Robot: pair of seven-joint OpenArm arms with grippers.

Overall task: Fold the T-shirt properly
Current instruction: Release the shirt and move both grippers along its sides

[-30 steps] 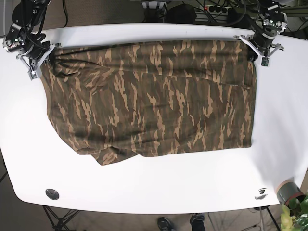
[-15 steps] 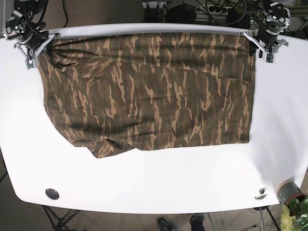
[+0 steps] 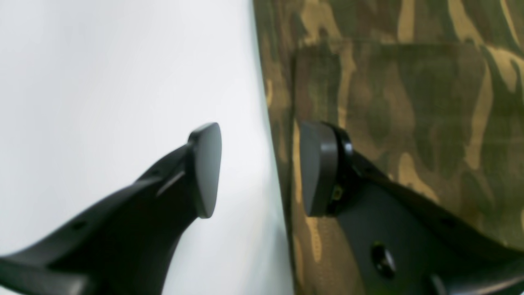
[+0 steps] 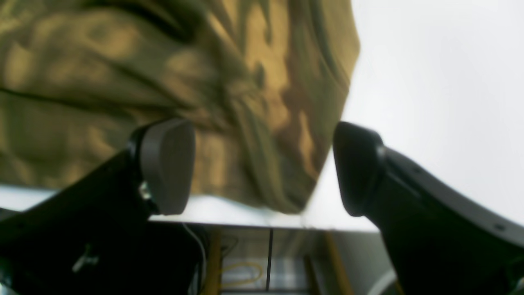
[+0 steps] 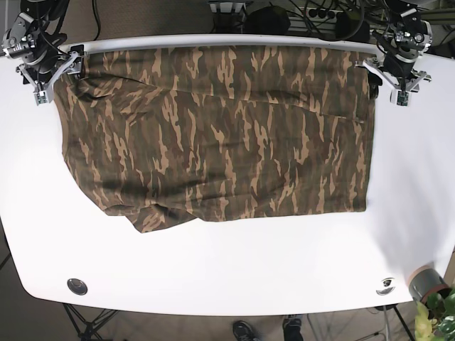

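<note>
— Two grippers, what state?
— Both spread apart, gripping nothing. The left gripper straddles the T-shirt edge: one finger over white table, the other over cloth.
— And the right gripper?
— A bunched shirt corner lies between its parted fingers, just beyond them at the table's rim. Cloth spreads away from both grippers.

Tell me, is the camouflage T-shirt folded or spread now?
Mostly spread. The T-shirt lies open across the white table, covering much of it; only its left corners are bunched, and a layer overlaps near the right edge.
</note>
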